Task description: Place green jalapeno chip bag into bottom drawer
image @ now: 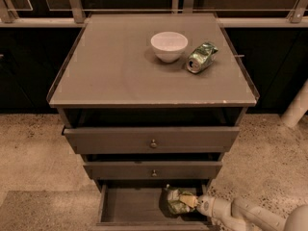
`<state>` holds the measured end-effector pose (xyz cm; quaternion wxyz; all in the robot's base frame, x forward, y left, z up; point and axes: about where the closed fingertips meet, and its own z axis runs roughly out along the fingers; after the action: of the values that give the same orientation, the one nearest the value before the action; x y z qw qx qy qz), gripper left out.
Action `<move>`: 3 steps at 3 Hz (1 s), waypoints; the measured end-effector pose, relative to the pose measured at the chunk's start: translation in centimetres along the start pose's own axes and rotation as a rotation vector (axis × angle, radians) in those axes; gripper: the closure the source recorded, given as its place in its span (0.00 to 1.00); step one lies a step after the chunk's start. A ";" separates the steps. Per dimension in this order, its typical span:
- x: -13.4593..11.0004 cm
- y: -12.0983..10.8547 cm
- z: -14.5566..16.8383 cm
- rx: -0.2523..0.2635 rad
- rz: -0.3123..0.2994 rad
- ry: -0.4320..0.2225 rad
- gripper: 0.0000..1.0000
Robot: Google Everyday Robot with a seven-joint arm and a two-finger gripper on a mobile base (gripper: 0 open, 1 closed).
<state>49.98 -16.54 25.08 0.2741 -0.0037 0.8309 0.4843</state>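
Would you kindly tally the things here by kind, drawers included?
White bowl: 1
Green can: 1
Green jalapeno chip bag: 1, inside the bottom drawer, at the hand
Drawers: 3
Total: 6
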 end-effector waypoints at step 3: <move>-0.1 0.0 0.5 -0.001 -0.001 0.008 0.13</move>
<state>50.31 -16.20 24.97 0.2709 -0.0064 0.8318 0.4844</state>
